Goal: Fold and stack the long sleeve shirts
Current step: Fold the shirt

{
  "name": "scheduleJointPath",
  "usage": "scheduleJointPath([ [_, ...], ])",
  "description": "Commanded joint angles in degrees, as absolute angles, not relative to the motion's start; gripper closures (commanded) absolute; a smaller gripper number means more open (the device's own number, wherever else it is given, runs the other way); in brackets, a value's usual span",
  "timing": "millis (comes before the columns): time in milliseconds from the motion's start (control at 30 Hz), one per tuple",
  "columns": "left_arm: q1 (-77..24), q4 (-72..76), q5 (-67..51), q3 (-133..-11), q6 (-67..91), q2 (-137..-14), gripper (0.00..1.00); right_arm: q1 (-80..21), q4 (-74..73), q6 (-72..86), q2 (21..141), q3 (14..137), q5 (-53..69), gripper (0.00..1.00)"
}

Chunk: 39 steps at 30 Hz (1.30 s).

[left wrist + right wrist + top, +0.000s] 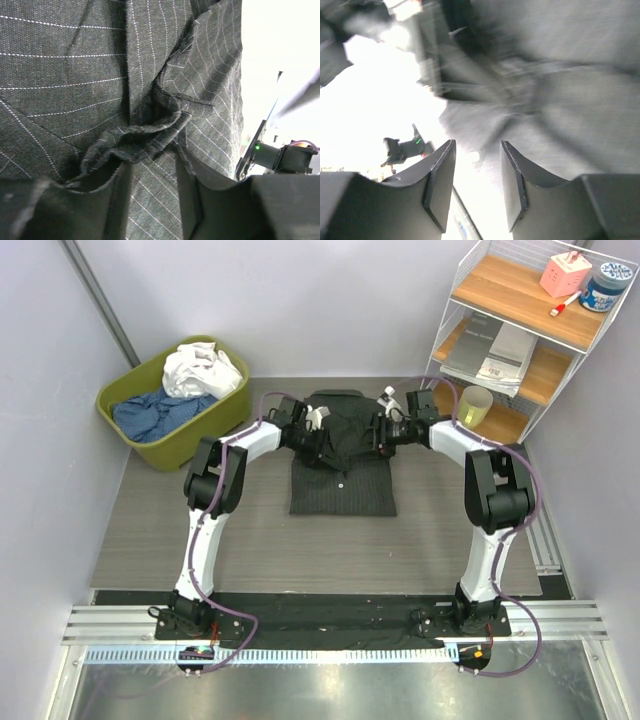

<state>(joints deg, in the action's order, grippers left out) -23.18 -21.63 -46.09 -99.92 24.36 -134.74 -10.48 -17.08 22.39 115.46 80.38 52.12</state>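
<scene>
A dark pinstriped long sleeve shirt (340, 475) lies folded on the table, its upper part bunched between the two arms. My left gripper (320, 438) sits low over the shirt's upper left. In the left wrist view the left gripper (152, 160) is open, with a puckered knot of pinstriped cloth (150, 130) just past its fingertips and flat cloth showing in the gap. My right gripper (377, 436) is at the shirt's upper right. The right gripper (477, 145) is open with nothing between its fingers, and the blurred shirt (560, 100) lies just beyond it.
A green bin (215, 425) holding blue and white garments stands at the back left. A wire shelf (520, 330) with books, a yellow cup (475, 405) and small items stands at the back right. Grey walls close in on both sides.
</scene>
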Motion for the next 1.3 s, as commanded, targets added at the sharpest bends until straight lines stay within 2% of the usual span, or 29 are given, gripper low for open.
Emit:
scheduleJointPath([
  [0,-22.9,-22.0,-40.1,-100.4,23.6,-136.5,0.58,-16.7,-8.4,27.3,108.8,74.8,60.7,0.53],
  [133,-22.9,-23.2,-40.1,-100.9,22.7,-136.2,0.53,-20.0,-2.2,29.9,111.3,70.3,59.5,0.56],
  [333,-21.4,-19.4,-42.0,-98.5,24.7,-132.6,0.45,-17.4,6.4,35.1,116.2,62.8,57.6,0.60],
  [433,-18.7,-8.5,-46.6,-92.7,29.6,-128.2,0.33,-16.0,6.3,36.0,118.6,60.8,56.6,0.60],
  [467,-18.3,-6.0,-49.2,-90.9,30.2,-124.7,0.25,-15.9,6.2,35.8,119.9,60.6,55.9,0.60],
  [567,-17.8,-0.4,-55.7,-83.5,29.5,-116.8,0.16,-15.3,6.0,35.9,121.8,60.5,55.6,0.60],
  [733,-18.3,3.6,-63.3,-65.5,31.4,-107.5,0.19,-14.0,10.3,38.9,123.0,59.4,56.1,0.60],
  [867,-20.1,6.3,-62.3,-58.6,33.7,-105.4,0.29,-14.1,11.4,39.7,122.2,59.8,57.0,0.59],
  [1000,-22.1,4.9,-55.5,-59.3,34.0,-108.8,0.32,-14.5,11.2,39.7,121.6,60.6,56.7,0.59],
  [1167,-18.7,-2.6,-45.5,-61.9,34.1,-118.7,0.37,-14.5,7.5,37.3,121.6,59.9,55.6,0.59],
  [1267,-18.3,-5.2,-46.9,-59.8,32.4,-118.2,0.38,-14.7,3.3,36.1,120.3,59.0,53.5,0.60],
])
